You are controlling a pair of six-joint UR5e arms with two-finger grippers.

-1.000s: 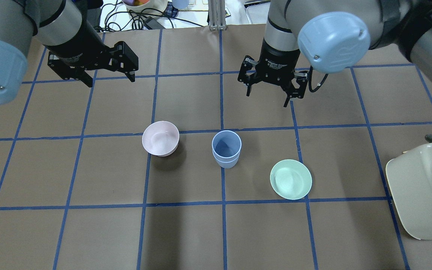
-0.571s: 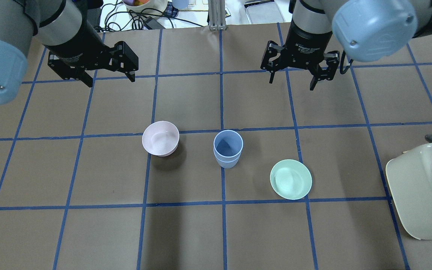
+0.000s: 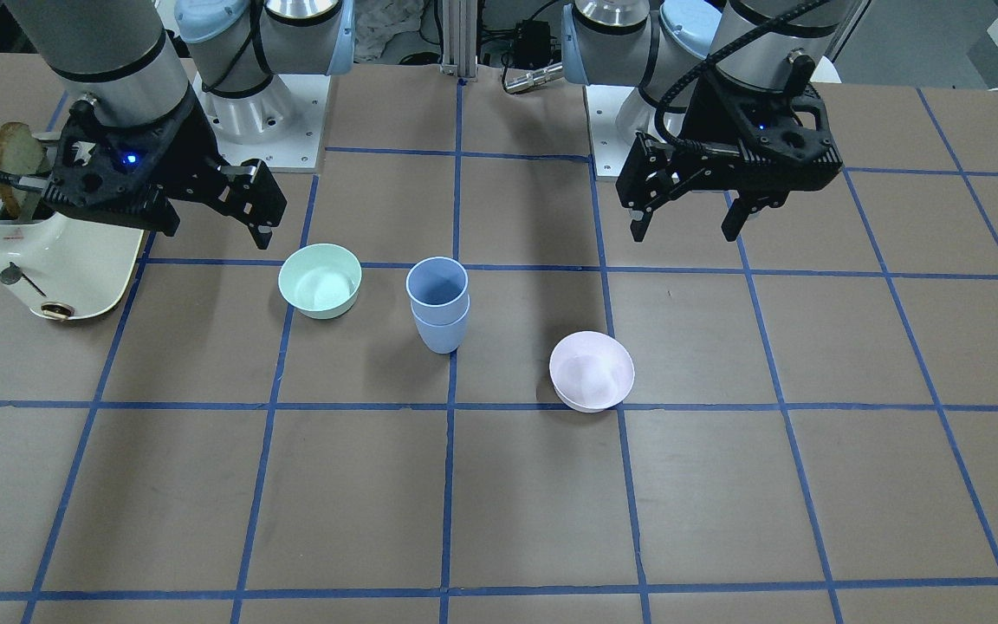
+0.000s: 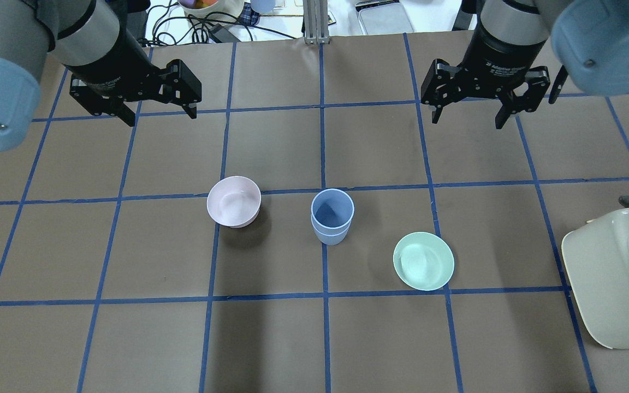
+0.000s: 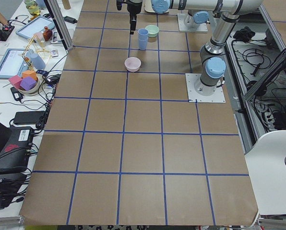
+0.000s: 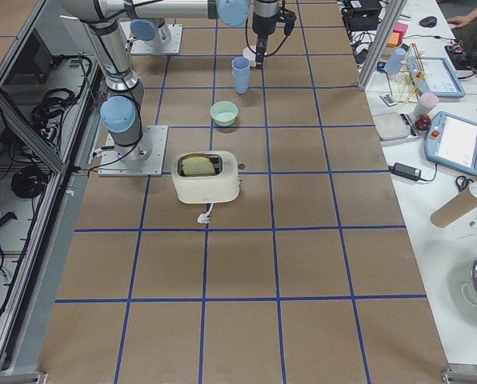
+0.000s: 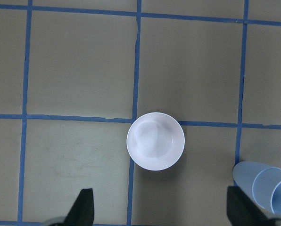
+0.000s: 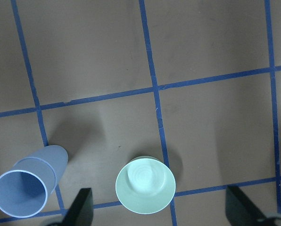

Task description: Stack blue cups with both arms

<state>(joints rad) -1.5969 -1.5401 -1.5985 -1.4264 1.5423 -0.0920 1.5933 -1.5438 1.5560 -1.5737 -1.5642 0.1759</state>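
Blue cups are nested one inside the other, upright, near table ctr, on a tape line; the inner cup's rim sits above the outer's, so a band of the lower cup shows under it. Clock dirs taken from the stack in the overhead view: pink bowl at approx 9 o'c, near but not touching; green bowl at approx 4 o'c, also apart; toaster far out at 3–4 o'c by the frame edge. Left gripper hangs at approx 10 o'c, well apart from the cups, fingers spread wide w/ nothing between them. Right gripper hangs at approx 2 o'c, likewise well apart, fingers spread, empty. Both wrist views agree: only finger tips at the frame bottom, no obj clamped, cups off to one corner. Judgement on progress: the stacking itself looks done, since both cups make one stack and neither arm has hold of anything. Seating looks straight from the front view, though how deep the inner cup sits can't be told exactly. What's left, if anything, is prob. just parking the arms; no cup stands loose.
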